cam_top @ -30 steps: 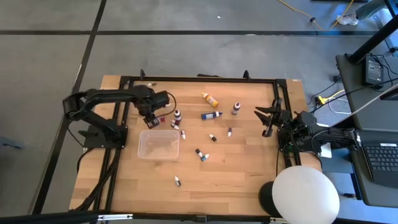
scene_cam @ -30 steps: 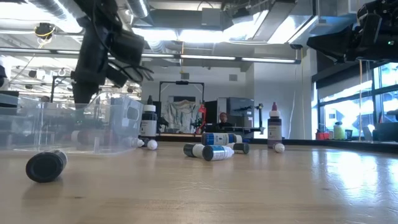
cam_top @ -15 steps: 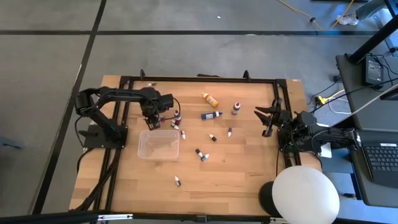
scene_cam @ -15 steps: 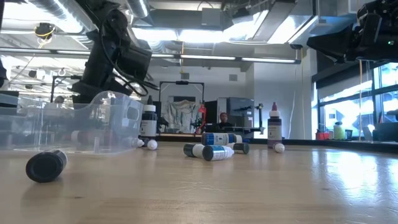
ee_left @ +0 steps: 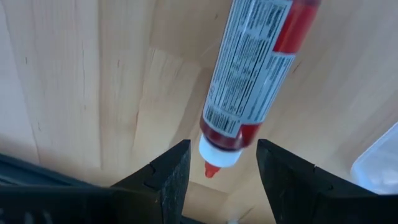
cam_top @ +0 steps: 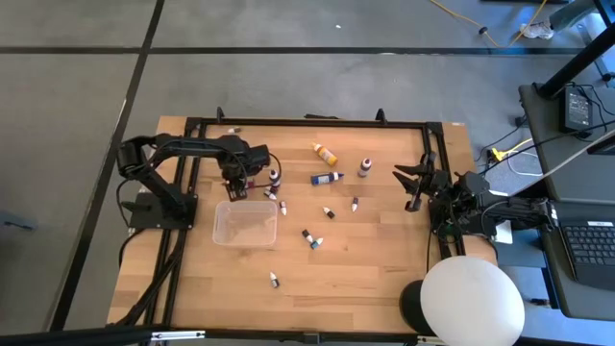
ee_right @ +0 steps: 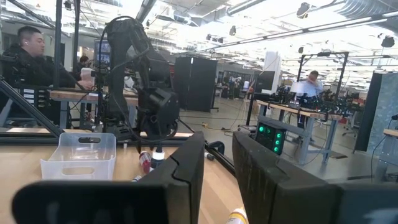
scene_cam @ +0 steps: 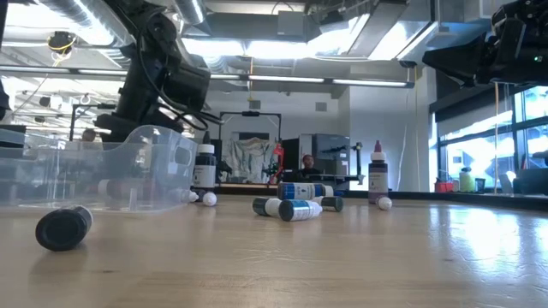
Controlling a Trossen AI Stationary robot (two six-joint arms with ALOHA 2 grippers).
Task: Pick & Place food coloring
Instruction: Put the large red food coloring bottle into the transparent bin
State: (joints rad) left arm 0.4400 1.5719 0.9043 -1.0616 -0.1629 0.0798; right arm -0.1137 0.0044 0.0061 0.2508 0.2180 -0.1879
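A red food coloring bottle (ee_left: 255, 68) with a white label lies on the wood just beyond the far side of the clear tray (cam_top: 246, 223). My left gripper (ee_left: 222, 149) points down over it, open. Its fingers stand on either side of the bottle's white nozzle end (ee_left: 217, 154) with a gap on both sides. In the high view this gripper (cam_top: 237, 177) sits at the tray's far edge. My right gripper (cam_top: 413, 187) waits open at the table's right edge. Other bottles lie scattered: an orange-yellow one (cam_top: 325, 152), a blue one (cam_top: 327, 178), and two upright dark ones (cam_top: 364, 167) (cam_top: 274, 177).
Several tiny bottles lie between the tray and the table's middle (cam_top: 328, 212) (cam_top: 308, 237), and one lies toward the near edge (cam_top: 275, 280). A dark cap-like object (scene_cam: 62, 228) lies close to the low camera. A black frame (cam_top: 307, 122) borders the table. People stand in the room beyond.
My left gripper has come down toward the table and stayed by the tray's far rim, over the red bottle. Its arm has moved with it. In the last half second it has kept still. Nothing else has moved.
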